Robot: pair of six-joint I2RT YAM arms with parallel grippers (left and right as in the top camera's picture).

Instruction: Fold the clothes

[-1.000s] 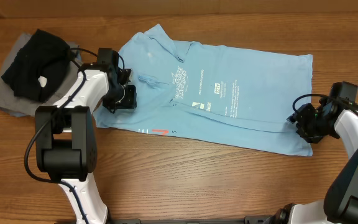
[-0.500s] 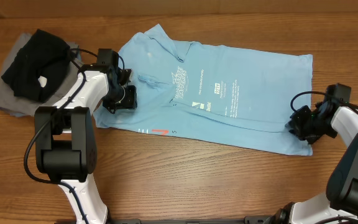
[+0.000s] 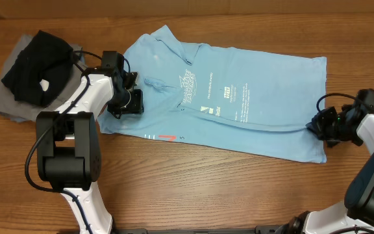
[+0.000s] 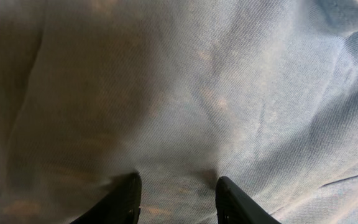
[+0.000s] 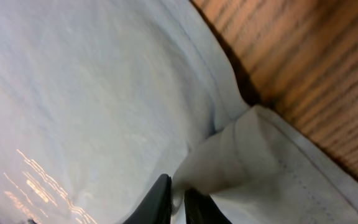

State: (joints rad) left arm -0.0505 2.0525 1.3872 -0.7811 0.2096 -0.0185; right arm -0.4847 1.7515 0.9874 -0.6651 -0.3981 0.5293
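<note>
Three garments, two arms and two tools on one wooden bench (image 3: 206,195).

Garments: one light blue T-shirt (image 3: 258,97), one black garment (image 3: 37,62) and one grey garment (image 3: 5,104). The black garment lies crumpled on the grey one at the far left of the bench and bears a small white patch.

The light blue T-shirt lies spread across the middle of the bench, collar end to the left and hem to the right. It is short-sleeved. Several blocks of white lettering (image 3: 190,88) run across its middle, and one small red mark (image 3: 167,138) sits by its near edge. The cloth is mostly flat, with light creases and a long fold along the near side.

The left tool (image 4: 176,199) sits on the shirt's left sleeve area. Its fingers (image 4: 126,199) stand partly apart with cloth filling the gap; whether they pinch it cannot be told.

The right tool (image 5: 178,202) is at the shirt's right near corner, closed almost fully on a raised fold of the hem.
</note>
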